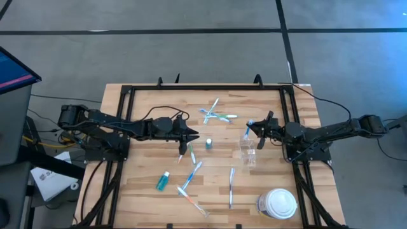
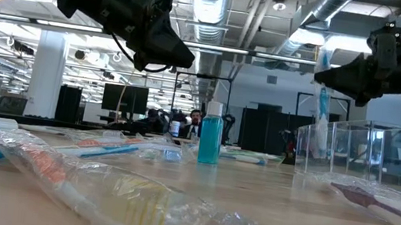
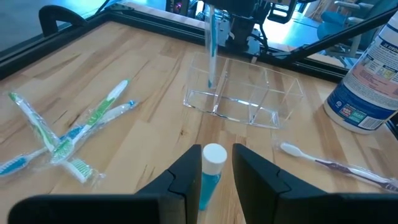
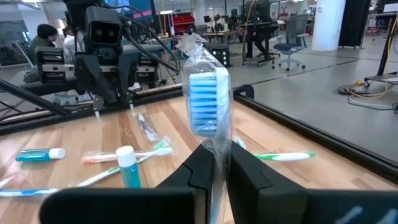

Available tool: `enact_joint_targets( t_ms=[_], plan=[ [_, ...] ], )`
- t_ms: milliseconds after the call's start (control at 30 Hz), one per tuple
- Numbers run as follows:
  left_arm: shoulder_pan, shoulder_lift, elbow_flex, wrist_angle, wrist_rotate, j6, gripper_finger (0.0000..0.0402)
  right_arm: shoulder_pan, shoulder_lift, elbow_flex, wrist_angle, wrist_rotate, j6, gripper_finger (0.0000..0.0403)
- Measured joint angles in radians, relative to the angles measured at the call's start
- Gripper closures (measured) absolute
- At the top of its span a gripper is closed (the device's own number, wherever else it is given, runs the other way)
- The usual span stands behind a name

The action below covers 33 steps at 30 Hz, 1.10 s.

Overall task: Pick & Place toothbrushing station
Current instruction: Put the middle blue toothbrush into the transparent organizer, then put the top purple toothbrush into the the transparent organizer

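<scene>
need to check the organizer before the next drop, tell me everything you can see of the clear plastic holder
The clear plastic holder is a transparent, rectangular, open-topped box split by clear dividers into compartments. It stands upright on the wooden table, beside the right claw. One wrapped blue toothbrush hangs upright into an end compartment, pinched in that claw; the other compartments look empty. A white lidded container stands apart from it.

Both arms reached in over the table, grippers facing each other.
My left gripper (image 1: 193,136) hangs mid-table on a stretched-out arm, its fingers (image 3: 186,180) parted. My right gripper (image 1: 251,127) comes in from the opposite side, fingers (image 4: 202,165) pinched close together, held clear above the tabletop.
</scene>
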Motion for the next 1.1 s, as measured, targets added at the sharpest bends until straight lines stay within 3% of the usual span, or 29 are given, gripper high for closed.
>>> enact_joint_targets(
  t_ms=[200,467,833,1100],
  plan=[
    [0.000,0.000,0.000,0.000,0.000,0.001,0.0316,0.000,0.000,0.000,-0.003,0.000,0.000,0.0364],
    [0.000,0.000,0.000,0.000,0.000,0.003,0.0316,0.000,0.000,0.000,-0.091,0.000,0.001,0.0310],
    [0.000,0.000,0.000,-0.005,0.000,0.036,0.0316,0.001,-0.016,0.022,-0.070,0.008,-0.101,0.0238],
    [0.003,0.000,0.000,-0.006,-0.071,0.089,0.0316,0.000,-0.046,0.022,-0.073,0.148,-0.158,0.0200]
  ],
)
